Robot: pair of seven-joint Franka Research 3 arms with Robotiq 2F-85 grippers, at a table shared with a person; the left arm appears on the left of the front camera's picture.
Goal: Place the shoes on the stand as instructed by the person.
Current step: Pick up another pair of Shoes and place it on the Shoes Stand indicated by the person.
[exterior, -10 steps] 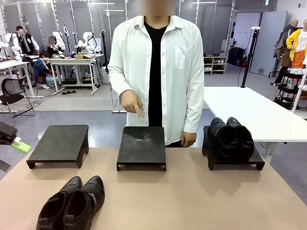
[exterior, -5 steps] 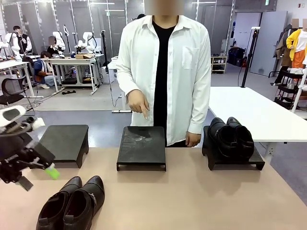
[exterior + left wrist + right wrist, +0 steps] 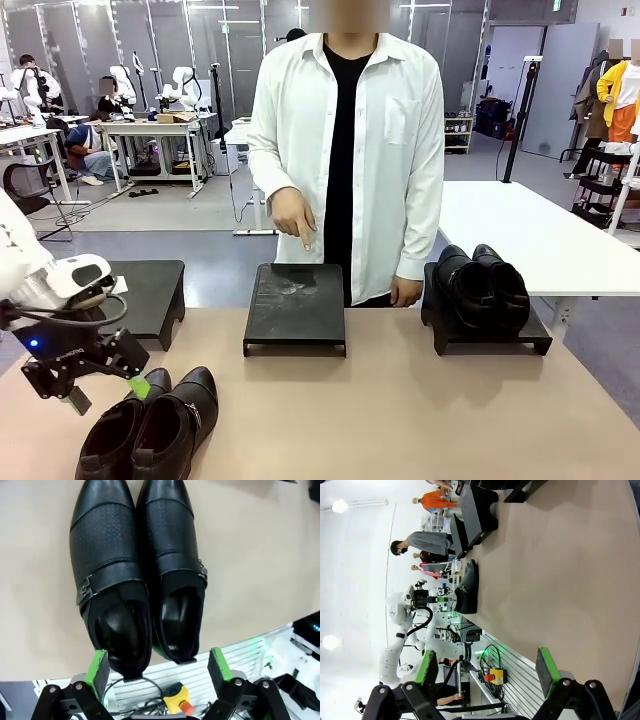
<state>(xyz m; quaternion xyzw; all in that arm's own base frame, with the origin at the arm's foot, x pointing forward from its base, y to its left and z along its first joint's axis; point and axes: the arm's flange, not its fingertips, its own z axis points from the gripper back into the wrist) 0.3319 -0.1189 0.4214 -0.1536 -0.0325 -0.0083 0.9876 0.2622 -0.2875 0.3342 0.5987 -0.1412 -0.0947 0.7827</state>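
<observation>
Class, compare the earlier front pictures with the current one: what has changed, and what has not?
The left claw swung in from the left, open, down to the shoes on the table, gripping nothing. The person's hand still points at the middle stand; no shoes moved.

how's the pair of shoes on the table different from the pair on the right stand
The table pair lies on the bare table at the front left; the stand pair sits raised on the right stand at the far right. The open left gripper hovers close to the table pair; no gripper is near the stand pair. Both are dark, glossy pairs, each with its shoes side by side.
</observation>
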